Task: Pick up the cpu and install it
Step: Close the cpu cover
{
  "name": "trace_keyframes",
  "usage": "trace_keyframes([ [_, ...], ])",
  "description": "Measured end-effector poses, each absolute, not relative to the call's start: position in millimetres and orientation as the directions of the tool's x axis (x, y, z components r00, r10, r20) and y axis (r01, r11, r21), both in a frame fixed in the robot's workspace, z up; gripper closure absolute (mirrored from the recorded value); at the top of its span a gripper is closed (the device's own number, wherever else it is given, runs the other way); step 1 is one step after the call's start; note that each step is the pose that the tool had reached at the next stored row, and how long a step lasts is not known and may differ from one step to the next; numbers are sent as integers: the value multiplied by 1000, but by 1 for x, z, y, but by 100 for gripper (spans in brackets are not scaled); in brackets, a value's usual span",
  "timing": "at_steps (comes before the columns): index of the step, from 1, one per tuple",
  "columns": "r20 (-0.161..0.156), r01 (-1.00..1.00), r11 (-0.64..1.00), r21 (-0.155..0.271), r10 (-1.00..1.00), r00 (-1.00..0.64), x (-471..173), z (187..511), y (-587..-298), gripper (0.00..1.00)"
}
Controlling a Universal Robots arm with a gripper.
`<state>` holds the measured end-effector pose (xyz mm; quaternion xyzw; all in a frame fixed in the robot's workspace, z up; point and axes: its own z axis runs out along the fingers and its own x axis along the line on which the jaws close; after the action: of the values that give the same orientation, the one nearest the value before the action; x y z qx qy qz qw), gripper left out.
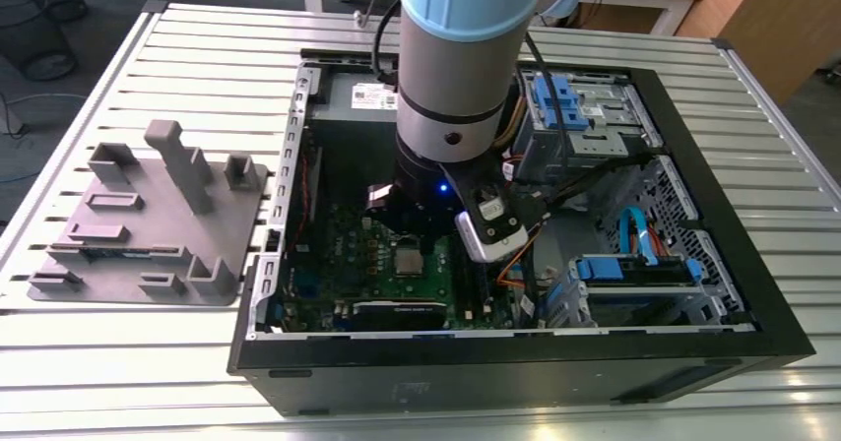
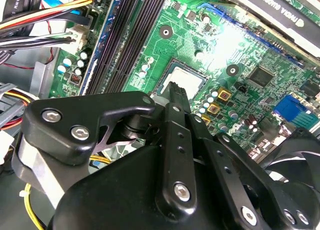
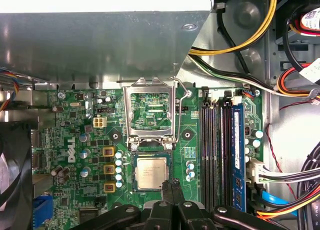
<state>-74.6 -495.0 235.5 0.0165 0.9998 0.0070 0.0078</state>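
The cpu (image 3: pixel 151 172) was found seated flat on the board (image 3: pixel 70 140), and the gripper (image 3: pixel 173 183), closed narrow and empty, was held at its edge.

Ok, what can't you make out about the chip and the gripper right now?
1. Exterior view: the arm covers part of the board next to the chip, and the chip is too small to tell if it lies flat.
2. Second wrist view: the gripper covers the chip's near edge; glare washes out the board beside it.
3. First wrist view: whether the gripper touches the chip or hangs above it cannot be told.
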Motion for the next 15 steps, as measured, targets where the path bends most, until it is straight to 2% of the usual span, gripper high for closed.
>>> trace_keyframes([
  [15,-15,33,999,14,33,-999,-74,247,-495,89],
])
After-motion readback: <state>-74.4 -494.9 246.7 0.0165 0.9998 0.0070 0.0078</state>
